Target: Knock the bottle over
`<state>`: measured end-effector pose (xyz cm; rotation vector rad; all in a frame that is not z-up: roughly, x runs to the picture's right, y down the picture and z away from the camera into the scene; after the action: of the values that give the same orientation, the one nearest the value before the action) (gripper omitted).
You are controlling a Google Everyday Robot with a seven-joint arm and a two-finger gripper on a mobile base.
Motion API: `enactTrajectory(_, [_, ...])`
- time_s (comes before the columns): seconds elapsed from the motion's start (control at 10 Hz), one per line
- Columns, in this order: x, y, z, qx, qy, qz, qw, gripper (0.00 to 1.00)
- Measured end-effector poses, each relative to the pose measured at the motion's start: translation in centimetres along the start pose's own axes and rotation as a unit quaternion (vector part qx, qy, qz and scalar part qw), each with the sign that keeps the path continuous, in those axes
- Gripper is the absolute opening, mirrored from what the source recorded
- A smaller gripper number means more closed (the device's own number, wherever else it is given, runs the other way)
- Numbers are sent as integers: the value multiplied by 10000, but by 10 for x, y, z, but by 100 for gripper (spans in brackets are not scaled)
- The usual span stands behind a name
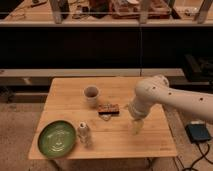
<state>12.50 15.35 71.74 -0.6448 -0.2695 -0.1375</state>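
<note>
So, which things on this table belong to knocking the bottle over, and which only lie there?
For the job: bottle, upright beside the green plate; pincer, low over the table, apart from the bottle.
Lying about: green plate; beige cup; dark flat packet.

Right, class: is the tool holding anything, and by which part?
Nothing is held: the tool hangs above the table, well apart from the upright bottle.
</note>
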Motion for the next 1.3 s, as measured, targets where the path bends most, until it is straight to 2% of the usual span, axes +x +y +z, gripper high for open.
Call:
enactTrajectory(0.1, [0, 5, 5, -43, -84, -156, 9998, 56])
enactTrajectory(0.2, [0, 8, 7, -16, -97, -145, 9998, 48])
enactTrajectory(0.4, [-20, 20, 9, 64, -199, -160, 9997, 29])
enactTrajectory(0.6, [-45, 17, 2, 107, -538, -467, 9974, 28])
enactTrajectory(0.7, [-49, 17, 0, 116, -545, -523, 9971, 28])
enactTrajectory(0.8, [-54, 22, -1, 200, -474, -594, 9969, 28])
enactTrajectory(0.9, [-58, 33, 0, 178, -482, -655, 9965, 28])
enactTrajectory(1.1, [-84, 55, -2, 136, -542, -786, 9953, 28])
enactTrajectory(1.3, [-90, 67, 3, 133, -668, -800, 9945, 28])
